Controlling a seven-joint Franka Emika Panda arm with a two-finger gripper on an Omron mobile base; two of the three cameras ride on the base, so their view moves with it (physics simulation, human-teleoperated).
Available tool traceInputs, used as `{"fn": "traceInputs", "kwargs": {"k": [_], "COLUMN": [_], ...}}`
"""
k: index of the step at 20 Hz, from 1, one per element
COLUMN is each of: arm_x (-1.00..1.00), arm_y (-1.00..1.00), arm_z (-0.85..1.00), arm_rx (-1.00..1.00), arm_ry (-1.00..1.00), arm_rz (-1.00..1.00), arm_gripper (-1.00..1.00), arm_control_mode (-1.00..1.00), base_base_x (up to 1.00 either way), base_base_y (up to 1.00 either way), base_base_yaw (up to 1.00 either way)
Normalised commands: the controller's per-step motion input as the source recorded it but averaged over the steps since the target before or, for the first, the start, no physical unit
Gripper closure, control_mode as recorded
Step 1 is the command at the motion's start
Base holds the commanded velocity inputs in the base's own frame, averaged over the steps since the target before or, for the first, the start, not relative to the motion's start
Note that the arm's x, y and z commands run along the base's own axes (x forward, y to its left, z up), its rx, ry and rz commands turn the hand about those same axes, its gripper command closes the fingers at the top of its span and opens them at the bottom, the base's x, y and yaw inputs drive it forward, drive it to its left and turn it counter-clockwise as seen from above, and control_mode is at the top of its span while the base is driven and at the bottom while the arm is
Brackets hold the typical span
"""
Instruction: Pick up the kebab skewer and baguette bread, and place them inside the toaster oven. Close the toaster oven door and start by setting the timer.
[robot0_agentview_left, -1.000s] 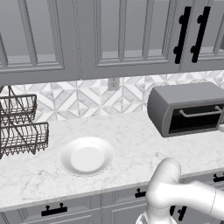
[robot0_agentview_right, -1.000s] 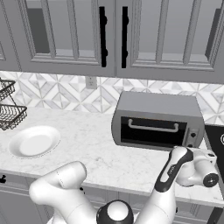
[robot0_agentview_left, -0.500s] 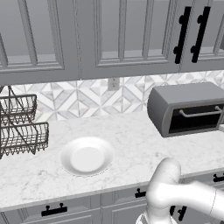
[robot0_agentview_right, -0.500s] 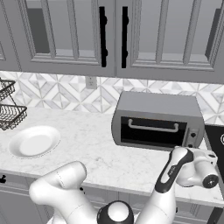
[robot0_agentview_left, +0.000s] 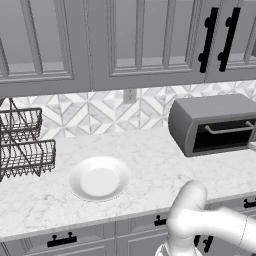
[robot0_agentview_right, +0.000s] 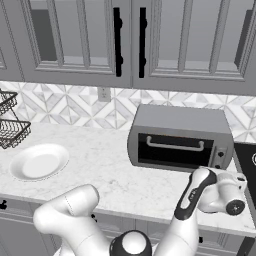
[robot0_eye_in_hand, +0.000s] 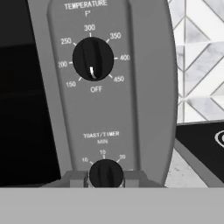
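The pincer (robot0_eye_in_hand: 106, 176) is clamped on the bottom knob (robot0_eye_in_hand: 106, 172), marked "TOAST/TIMER MIN". The top knob (robot0_eye_in_hand: 92, 58), under "TEMPERATURE", points to "OFF".

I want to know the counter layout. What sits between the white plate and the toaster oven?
Nothing. Between the plate and the toaster oven the marble counter is bare, as the left and right base views show.
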Motion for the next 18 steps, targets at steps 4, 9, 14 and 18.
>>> {"fn": "traceInputs", "kwargs": {"k": [4, 9, 14, 18], "arm_x": [0.0, 0.0, 0.0, 0.0], "arm_y": [0.0, 0.0, 0.0, -0.05], "arm_z": [0.0, 0.0, 0.0, 0.0], "arm_rx": [0.0, 0.0, 0.04, 0.13], "arm_ry": [0.0, 0.0, 0.0, -0.01], "arm_rz": [-0.07, -0.03, -0.03, -0.04], "arm_gripper": [1.0, 1.0, 1.0, 1.0], "arm_control_mode": [-1.0, -1.0, -1.0, -1.0], "base_base_x": [0.0, 0.0, 0.0, 0.0], "base_base_y": [0.0, 0.0, 0.0, 0.0], "base_base_yaw": [0.0, 0.0, 0.0, 0.0]}}
